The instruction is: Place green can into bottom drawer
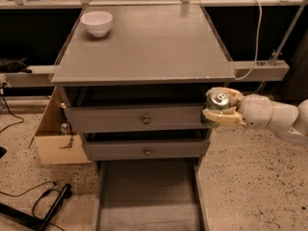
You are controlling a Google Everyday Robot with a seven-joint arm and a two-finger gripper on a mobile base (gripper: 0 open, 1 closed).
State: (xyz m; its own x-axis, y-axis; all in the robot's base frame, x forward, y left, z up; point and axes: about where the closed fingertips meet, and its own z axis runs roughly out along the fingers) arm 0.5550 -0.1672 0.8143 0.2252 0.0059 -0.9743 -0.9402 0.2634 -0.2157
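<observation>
My gripper (220,106) comes in from the right on a white arm and is shut on the green can (214,109). The can's silver top with pull tab faces up, and it hangs by the right end of the upper drawer front, above the floor. The bottom drawer (149,191) is pulled open below, a wide grey tray with a bare flat floor, down and to the left of the can.
A white bowl (96,22) sits at the back left of the grey cabinet top (144,47). Two upper drawers with brass knobs (146,120) are partly open. A cardboard box (55,138) stands left of the cabinet. Cables (43,206) lie on the speckled floor.
</observation>
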